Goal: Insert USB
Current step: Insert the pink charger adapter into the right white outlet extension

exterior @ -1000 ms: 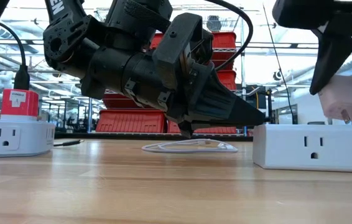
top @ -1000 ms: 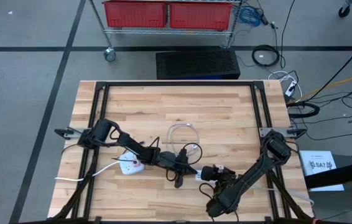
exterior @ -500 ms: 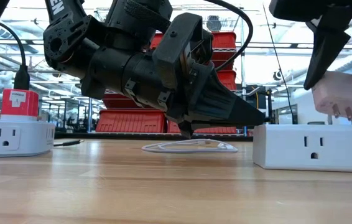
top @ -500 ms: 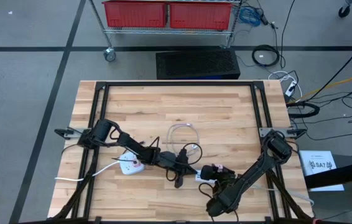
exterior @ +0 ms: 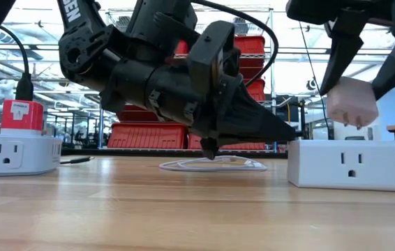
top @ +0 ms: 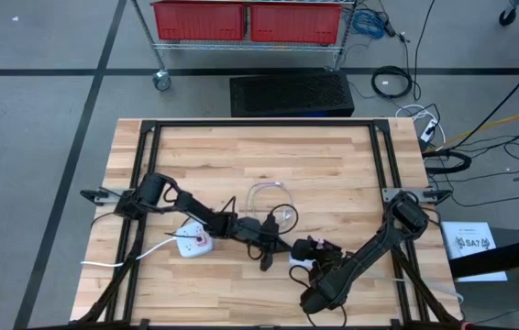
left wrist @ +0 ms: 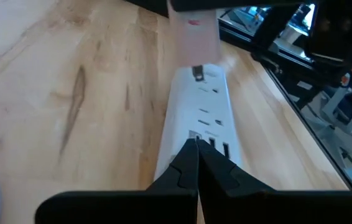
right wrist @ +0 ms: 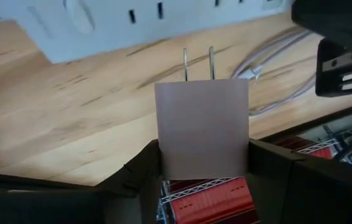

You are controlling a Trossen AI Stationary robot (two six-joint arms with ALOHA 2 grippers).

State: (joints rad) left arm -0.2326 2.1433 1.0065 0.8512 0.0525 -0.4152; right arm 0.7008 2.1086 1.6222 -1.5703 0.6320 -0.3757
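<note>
The overhead view is evenly and brightly lit, with only faint shadows cast on the wooden surface (top: 333, 165). In the level view, strong backlight is seen from the bright room at the upper part of the frame, so the arms are rendered as dark silhouettes. The near foreground is blurred in both wrist views, and the pinkish plug (right wrist: 202, 127) is softly focused

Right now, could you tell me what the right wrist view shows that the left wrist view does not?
Only the right wrist view shows the pinkish square plug adapter clamped in the right gripper, its two metal prongs clear, and the pale coiled cable. Only the left wrist view shows the shut left gripper resting on the white power strip at its USB ports. Both show the strip, adapter and wooden table.
</note>
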